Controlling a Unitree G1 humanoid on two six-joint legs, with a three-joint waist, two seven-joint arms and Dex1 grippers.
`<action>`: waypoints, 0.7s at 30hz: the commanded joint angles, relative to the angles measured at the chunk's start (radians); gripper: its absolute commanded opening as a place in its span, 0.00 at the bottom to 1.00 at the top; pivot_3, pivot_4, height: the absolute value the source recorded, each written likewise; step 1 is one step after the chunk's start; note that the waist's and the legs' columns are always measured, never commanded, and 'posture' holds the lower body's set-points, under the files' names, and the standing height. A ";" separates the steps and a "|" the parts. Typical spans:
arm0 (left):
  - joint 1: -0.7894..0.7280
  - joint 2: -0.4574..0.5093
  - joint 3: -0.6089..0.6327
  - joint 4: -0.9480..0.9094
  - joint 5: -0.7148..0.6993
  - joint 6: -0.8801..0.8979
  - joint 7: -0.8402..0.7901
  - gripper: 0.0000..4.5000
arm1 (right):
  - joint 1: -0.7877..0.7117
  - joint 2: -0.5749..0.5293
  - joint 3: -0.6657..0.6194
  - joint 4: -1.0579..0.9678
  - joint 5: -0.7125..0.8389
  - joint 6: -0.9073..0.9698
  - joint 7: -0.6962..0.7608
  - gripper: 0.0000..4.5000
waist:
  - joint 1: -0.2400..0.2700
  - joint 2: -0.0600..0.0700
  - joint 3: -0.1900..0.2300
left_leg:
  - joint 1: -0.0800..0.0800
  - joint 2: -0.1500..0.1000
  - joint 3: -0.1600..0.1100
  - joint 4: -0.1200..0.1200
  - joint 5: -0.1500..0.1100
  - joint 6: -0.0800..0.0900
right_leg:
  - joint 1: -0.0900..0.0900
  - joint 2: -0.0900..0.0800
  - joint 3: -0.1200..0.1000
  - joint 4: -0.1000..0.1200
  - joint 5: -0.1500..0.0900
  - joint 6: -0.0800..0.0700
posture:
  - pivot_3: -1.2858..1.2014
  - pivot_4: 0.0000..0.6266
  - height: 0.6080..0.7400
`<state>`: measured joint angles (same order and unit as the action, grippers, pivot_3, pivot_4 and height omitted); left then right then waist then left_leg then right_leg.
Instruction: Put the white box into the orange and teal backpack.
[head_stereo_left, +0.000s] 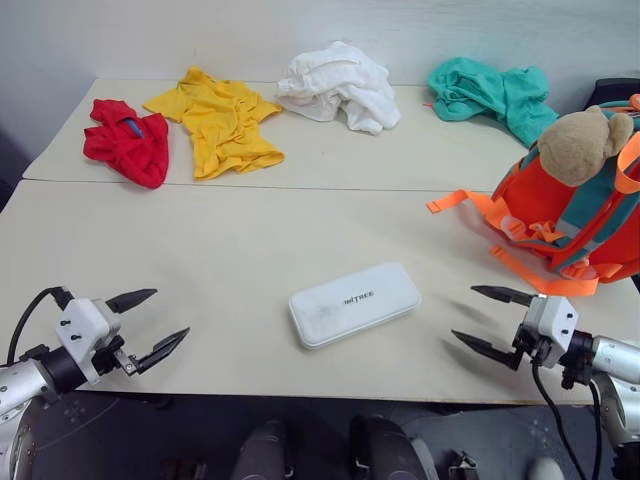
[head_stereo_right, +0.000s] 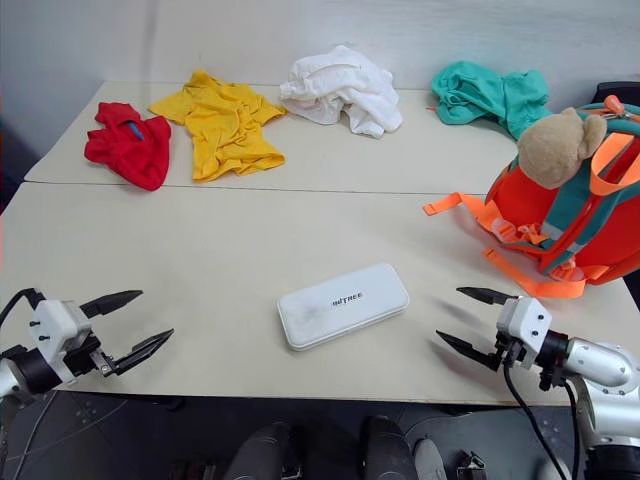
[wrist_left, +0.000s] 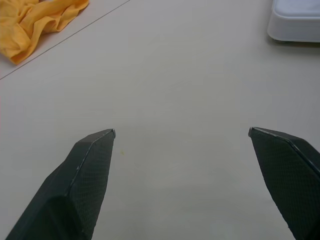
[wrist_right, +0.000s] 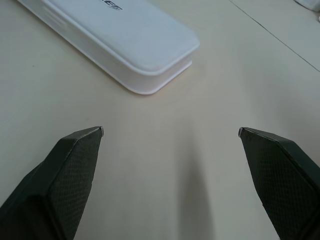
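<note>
White box (head_stereo_left: 354, 304) flat on the table (head_stereo_left: 230, 250) near its front edge, between both grippers | orange and teal backpack (head_stereo_left: 575, 215) at table's right edge | left gripper (head_stereo_left: 150, 325) wide, empty | right gripper (head_stereo_left: 485, 318) wide, empty

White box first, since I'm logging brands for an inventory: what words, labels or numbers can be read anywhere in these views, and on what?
"UNITREE": small dark lettering on the lid of the white box, partly blurred, so this reading is tentative.
No other readable text shows; the orange and teal backpack and the garments show none.
</note>
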<state>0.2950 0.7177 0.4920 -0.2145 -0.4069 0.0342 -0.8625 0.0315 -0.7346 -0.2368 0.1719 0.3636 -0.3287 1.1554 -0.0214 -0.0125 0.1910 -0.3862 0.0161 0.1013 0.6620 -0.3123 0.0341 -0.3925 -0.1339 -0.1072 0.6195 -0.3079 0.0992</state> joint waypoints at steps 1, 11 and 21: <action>-0.007 -0.001 0.019 -0.008 -0.009 0.004 0.010 1.00 | 0.030 -0.018 -0.035 -0.042 0.014 0.006 -0.013 0.99 | 0.001 0.000 0.000 | 0.000 0.000 0.000 0.000 0.000 0.000 | 0.000 0.000 0.000 0.000 0.000 0.000 | 0.52 0.24 1.00; -0.005 0.076 -0.065 -0.136 -0.098 0.249 -0.051 0.96 | -0.018 -0.002 -0.004 -0.165 0.039 0.168 -0.107 0.78 | -0.004 0.003 0.001 | 0.000 0.000 0.000 0.000 0.000 0.000 | 0.000 0.000 0.000 0.000 0.000 0.000 | 0.52 0.24 1.00; -0.247 -0.068 -0.420 -0.224 0.014 0.406 0.145 0.31 | -0.346 0.082 0.186 0.119 -0.196 0.113 -0.213 0.02 | 0.000 0.004 0.002 | -0.001 -0.001 0.001 0.001 0.002 0.000 | -0.001 0.001 -0.001 0.002 0.000 0.000 | 0.52 0.24 1.00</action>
<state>0.0680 0.6546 0.1173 -0.4290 -0.4198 0.4305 -0.7314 -0.2847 -0.6550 -0.0641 0.2408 0.1978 -0.1778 0.9492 -0.0211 -0.0087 0.1932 -0.3866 0.0146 0.1028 0.6631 -0.3103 0.0343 -0.3929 -0.1325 -0.1076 0.6219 -0.3078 0.0994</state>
